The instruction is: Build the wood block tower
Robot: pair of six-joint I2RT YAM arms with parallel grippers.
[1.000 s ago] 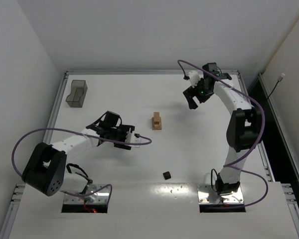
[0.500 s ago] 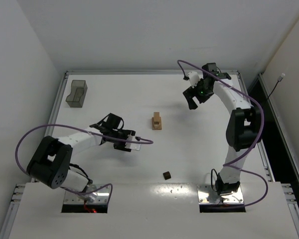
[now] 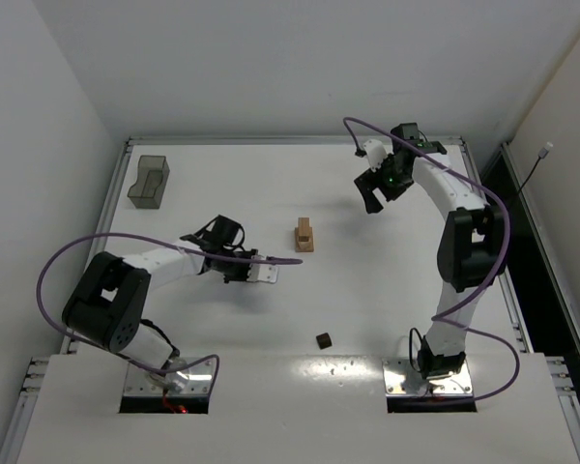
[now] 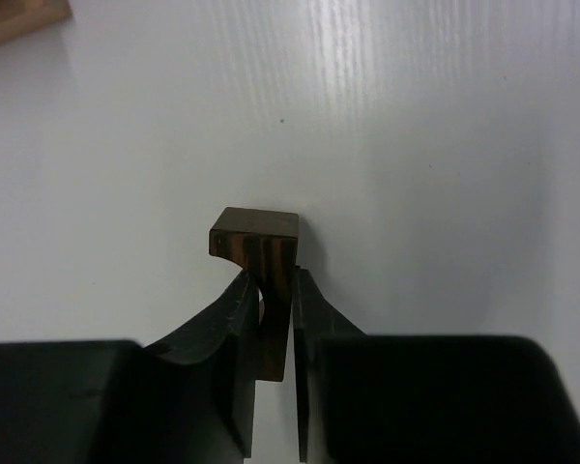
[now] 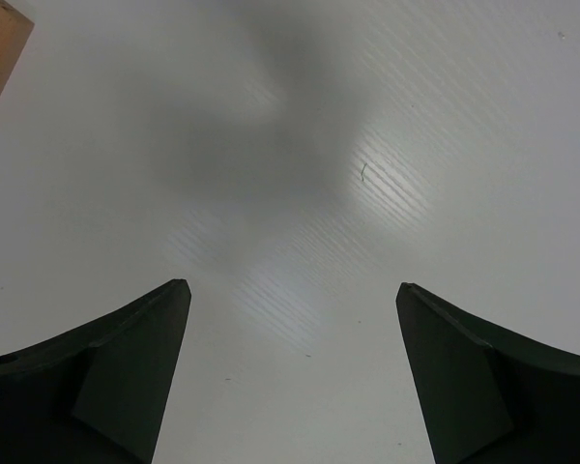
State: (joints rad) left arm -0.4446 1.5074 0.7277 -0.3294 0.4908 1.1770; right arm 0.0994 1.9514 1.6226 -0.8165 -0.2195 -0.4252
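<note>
One short light-tan wooden block tower [image 3: 304, 235]; your left gripper [image 4: 274, 282] clamps one dark brown wooden block [image 4: 256, 233], second dark block [image 3: 323, 339] lies loose; right gripper [image 5: 290, 367] gapes.

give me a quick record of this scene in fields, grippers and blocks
left gripper: shut on dark brown block
right gripper: open, holding nothing
wood block tower: short tan stack, standing, neither gripper touching it
loose dark block: alone, nearer the arm bases than the tower
grey bin: far left corner
</note>
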